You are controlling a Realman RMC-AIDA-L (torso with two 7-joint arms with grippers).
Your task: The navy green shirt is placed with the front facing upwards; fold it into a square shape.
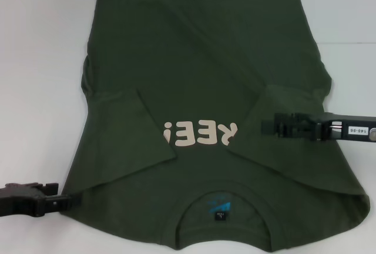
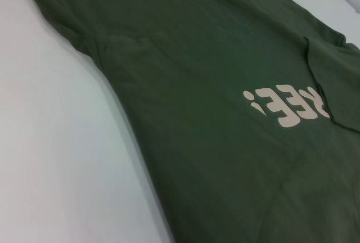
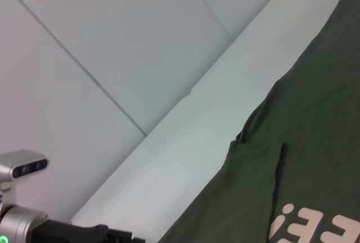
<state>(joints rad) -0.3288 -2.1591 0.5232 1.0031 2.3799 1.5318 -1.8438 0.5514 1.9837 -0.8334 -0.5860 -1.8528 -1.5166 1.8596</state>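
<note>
Presently navy green shirt (image 1: pixel 194 72) both sleeves folded in, left claw (image 1: pixel 56 203) at its shoulder edge, right claw (image 1: pixel 270 126) over sleeve, grips unclear

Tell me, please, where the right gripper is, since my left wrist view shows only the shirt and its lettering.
Observer: The right gripper is over the folded-in right sleeve, just beside the lettering.
Operator: Thank you. And where is the left gripper?
Observer: The left gripper sits at the near left edge of the navy green shirt, by the shoulder.
Operator: Which way does the collar point?
Observer: Toward the robot, with the neck label showing inside it.
</note>
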